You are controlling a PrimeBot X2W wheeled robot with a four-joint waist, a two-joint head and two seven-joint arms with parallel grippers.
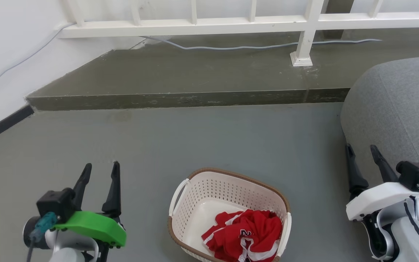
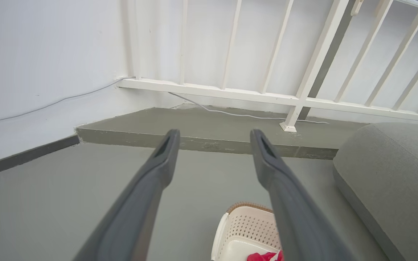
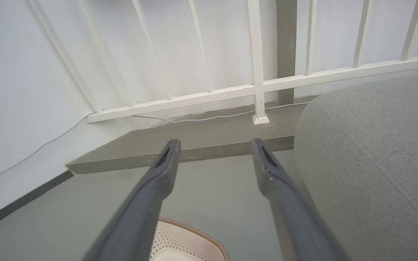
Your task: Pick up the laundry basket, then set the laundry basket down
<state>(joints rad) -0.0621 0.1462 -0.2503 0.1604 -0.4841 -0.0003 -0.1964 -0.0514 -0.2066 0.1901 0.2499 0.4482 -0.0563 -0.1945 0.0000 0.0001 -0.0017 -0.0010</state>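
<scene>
The laundry basket (image 1: pixel 209 196), cream-white and perforated with a brown rim and white loop handles, stands on the grey floor low in the middle of the head view. A red and white garment (image 1: pixel 247 233) lies crumpled inside it. My left gripper (image 1: pixel 100 169) hovers open to the basket's left, clear of it. To the right, my right gripper (image 1: pixel 361 150) is open as well, apart from the basket. The left wrist view catches the basket (image 2: pixel 245 226) below its open gripper (image 2: pixel 214 139). In the right wrist view the basket's rim (image 3: pixel 194 232) peeks under the open gripper (image 3: pixel 215 146).
A grey upholstered seat (image 1: pixel 398 105) rises at the right, close behind my right gripper. A raised concrete step (image 1: pixel 180 98) crosses the floor ahead, with a white railing (image 1: pixel 304 36) and a pale cable (image 1: pixel 231 47) on it. A white wall (image 1: pixel 6 72) closes the left.
</scene>
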